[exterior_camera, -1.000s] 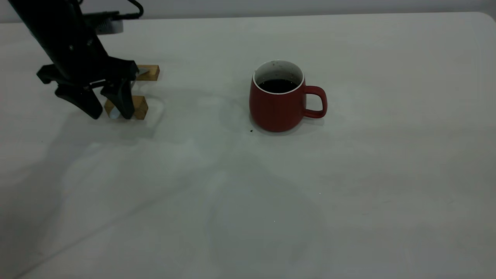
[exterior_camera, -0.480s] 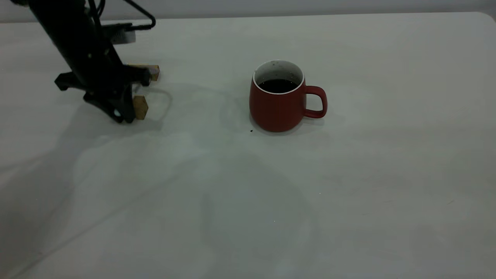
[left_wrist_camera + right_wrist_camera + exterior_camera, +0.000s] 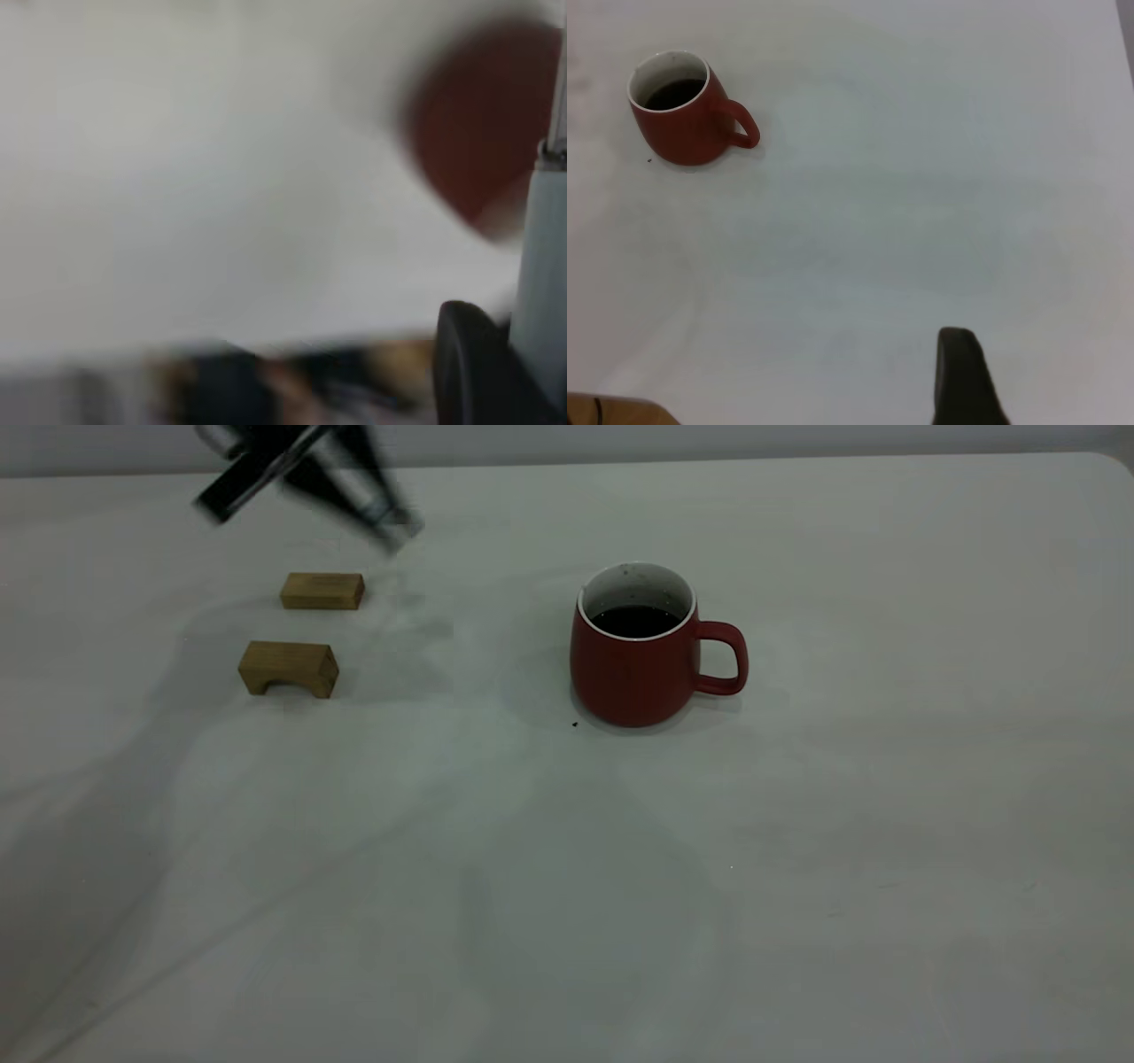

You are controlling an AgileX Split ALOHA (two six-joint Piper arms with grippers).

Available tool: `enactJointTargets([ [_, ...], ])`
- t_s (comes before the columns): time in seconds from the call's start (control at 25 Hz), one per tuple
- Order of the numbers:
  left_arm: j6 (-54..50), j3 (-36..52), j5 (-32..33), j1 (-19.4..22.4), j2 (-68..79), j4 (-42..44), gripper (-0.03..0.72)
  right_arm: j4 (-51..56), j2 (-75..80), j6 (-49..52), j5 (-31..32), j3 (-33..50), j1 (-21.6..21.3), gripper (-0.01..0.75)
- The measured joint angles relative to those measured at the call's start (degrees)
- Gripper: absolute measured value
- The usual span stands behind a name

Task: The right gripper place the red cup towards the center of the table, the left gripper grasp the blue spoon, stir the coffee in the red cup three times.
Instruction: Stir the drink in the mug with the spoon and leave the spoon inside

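The red cup (image 3: pixel 633 669) stands upright near the middle of the table (image 3: pixel 567 886), handle to the right, with dark coffee (image 3: pixel 634 621) inside. My left gripper (image 3: pixel 390 521) is a moving blur in the air at the far left, above and behind the wooden blocks and left of the cup. In the left wrist view the left gripper (image 3: pixel 523 354) is shut on the blue spoon (image 3: pixel 542 266), whose pale handle runs beside a dark finger (image 3: pixel 469 372); the red cup (image 3: pixel 483 124) lies ahead. The right gripper (image 3: pixel 1036 390) hangs open and empty, far from the red cup (image 3: pixel 687 124).
Two wooden blocks (image 3: pixel 322 591) (image 3: pixel 288 667) lie on the table at the left, with nothing resting on them. A small dark speck (image 3: pixel 575 724) sits by the cup's base. The table's rounded corner (image 3: pixel 1112 465) is at the far right.
The left gripper closed low at the front wooden block, then rose and swung right towards the cup. The spoon is gone from the blocks. The cup has not moved.
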Motion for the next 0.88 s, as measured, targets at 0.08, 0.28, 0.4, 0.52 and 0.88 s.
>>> enactJointTargets([
  [0.08,-6.58,-0.32,0.29,-0.33,0.0,-10.73,0.139,0.0,0.0,0.0,0.0,0.0,0.0,0.493],
  [0.28,-16.13,-0.48,0.29,-2.82,0.0,-30.93,0.139,0.0,0.0,0.0,0.0,0.0,0.0,0.492],
  [0.4,-23.85,-0.48,0.29,-5.08,0.0,-34.15,0.138,0.0,0.0,0.0,0.0,0.0,0.0,0.493],
  [0.52,-31.77,-0.48,0.29,-7.01,0.0,-34.36,0.136,0.0,0.0,0.0,0.0,0.0,0.0,0.493],
  [0.88,-40.7,-0.48,-1.56,-9.76,1.34,-30.51,0.135,0.0,0.0,0.0,0.0,0.0,0.0,0.493],
])
